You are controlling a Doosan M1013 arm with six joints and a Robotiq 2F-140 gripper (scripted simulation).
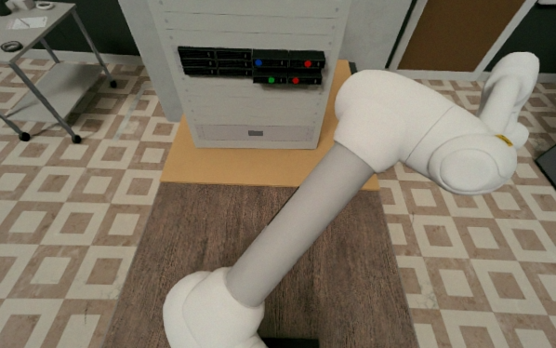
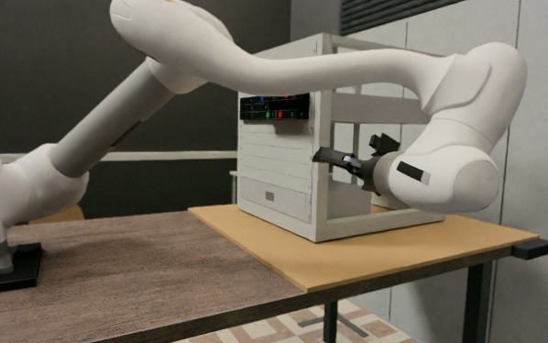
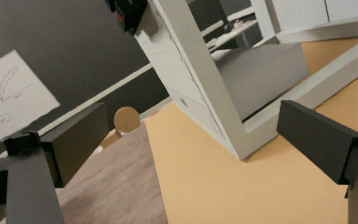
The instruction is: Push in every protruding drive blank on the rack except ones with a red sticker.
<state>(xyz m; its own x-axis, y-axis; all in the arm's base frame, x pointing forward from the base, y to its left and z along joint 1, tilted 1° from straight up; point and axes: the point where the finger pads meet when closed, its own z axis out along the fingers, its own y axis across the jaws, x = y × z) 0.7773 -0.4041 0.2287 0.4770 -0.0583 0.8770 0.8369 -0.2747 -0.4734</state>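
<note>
you have the whole job ahead of you, as far as these views show. the rack sits square on the tan board, and its block of drive blanks near the top of the front face has not been dealt with. in the top view the right-hand blanks stand proud of the plain ones on the left. two of them need pushing: the blue-sticker blank and the green-sticker blank. the upper red-sticker blank and the lower red-sticker blank beside them should stay as they are.

the arm loops over and round the rack's right side. the gripper hangs just off that side's front corner post, well below the blanks, with its fingers spread to their widest and nothing between them. whether a fingertip touches the post, you cannot tell.

the tan board lies on a dark wood-grain table. the floor has a brown-and-cream square tile pattern. a grey wheeled cart stands far left, a cork board leans on the back wall, and the wall behind is dark.
</note>
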